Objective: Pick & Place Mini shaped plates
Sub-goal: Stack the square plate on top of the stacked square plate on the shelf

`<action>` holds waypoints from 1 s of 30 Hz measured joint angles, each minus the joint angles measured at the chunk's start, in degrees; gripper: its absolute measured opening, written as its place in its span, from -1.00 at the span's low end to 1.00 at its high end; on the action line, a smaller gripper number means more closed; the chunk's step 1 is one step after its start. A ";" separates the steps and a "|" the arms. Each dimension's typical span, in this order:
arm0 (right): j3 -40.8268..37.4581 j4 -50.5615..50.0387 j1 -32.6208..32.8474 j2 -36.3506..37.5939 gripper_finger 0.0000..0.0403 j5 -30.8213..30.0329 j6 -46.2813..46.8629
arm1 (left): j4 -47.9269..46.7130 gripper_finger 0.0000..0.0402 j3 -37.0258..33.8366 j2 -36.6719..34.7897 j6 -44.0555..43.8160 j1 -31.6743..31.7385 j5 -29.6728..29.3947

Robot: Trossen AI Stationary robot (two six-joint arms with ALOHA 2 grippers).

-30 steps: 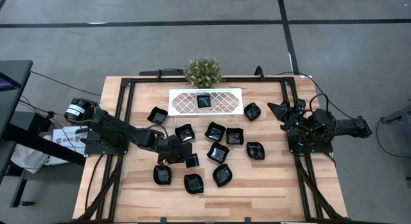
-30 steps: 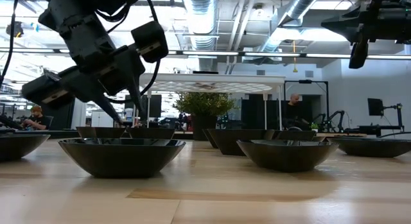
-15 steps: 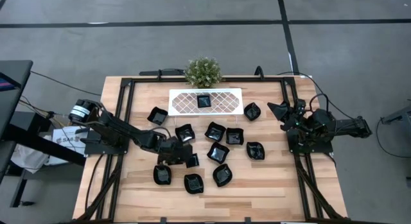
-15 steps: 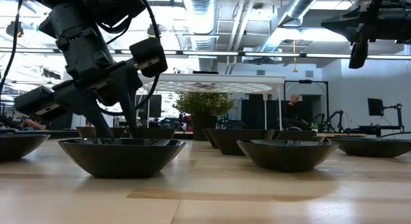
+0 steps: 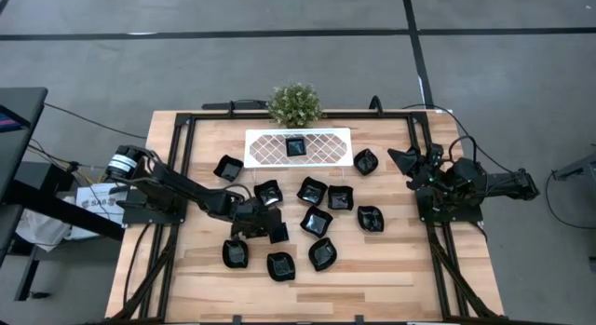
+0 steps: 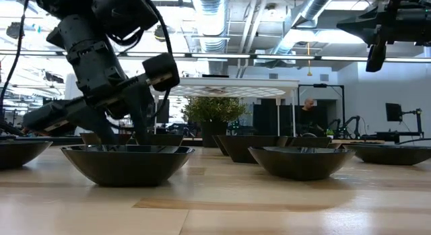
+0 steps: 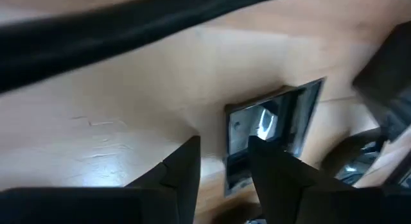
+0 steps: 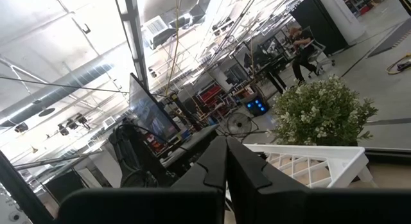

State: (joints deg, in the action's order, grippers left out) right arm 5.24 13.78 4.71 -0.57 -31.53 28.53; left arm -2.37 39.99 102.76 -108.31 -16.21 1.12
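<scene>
Wooden plank tabletop (image 5: pixel 391 260) holds a white lattice tray (image 5: pixel 326 146) with one glossy black plate (image 5: pixel 295 146) already in it, about a dozen other plates (image 5: pixel 317 221) scattered mid-table, square and wavy-edged. Since a second ago the left jaws (image 5: pixel 271 220) have dropped from above to a square plate (image 7: pixel 270 131) left of centre, fingers (image 7: pixel 186 172) spread astride its rim, so a grasp looks imminent. Right jaws (image 5: pixel 410 167) parked at the right edge, pressed together, holding nothing.

No legible txt, labels, nos.
</scene>
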 joint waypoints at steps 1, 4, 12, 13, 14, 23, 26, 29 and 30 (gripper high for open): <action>0.01 0.02 0.00 0.02 -1.00 -0.01 0.01 | 1.06 -0.35 0.01 0.63 0.03 0.00 0.67; 0.00 0.02 0.02 0.00 -1.00 0.00 0.01 | 4.05 -0.35 0.11 2.18 0.02 -0.02 2.12; 0.02 0.02 0.02 0.00 -1.00 -0.01 0.01 | 4.29 -0.35 0.09 2.18 0.02 -0.07 1.96; 0.00 0.02 0.02 0.00 -1.00 -0.02 0.01 | 4.26 -0.35 0.09 2.16 0.02 -0.07 1.95; 0.00 0.02 0.02 0.00 -1.00 -0.02 0.01 | 4.24 -0.35 0.09 2.17 0.02 -0.07 1.95; 0.00 0.02 0.02 0.00 -1.00 -0.02 0.01 | 3.89 -0.43 0.06 2.16 0.02 -0.09 1.75; 0.00 0.02 0.02 0.00 -1.00 0.00 0.01 | 3.66 -0.56 -0.02 2.16 0.02 -0.13 1.71; 0.00 0.02 0.02 0.00 -1.00 -0.01 0.00 | 3.45 -0.72 -0.07 2.18 0.02 -0.13 1.73; 0.01 0.02 0.02 0.01 -1.00 -0.02 0.01 | 3.43 -0.77 -0.09 2.19 0.02 -0.13 1.72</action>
State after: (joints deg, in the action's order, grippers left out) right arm 5.24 13.80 4.73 -0.57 -31.55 28.53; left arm 1.06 39.90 104.95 -108.29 -16.34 2.85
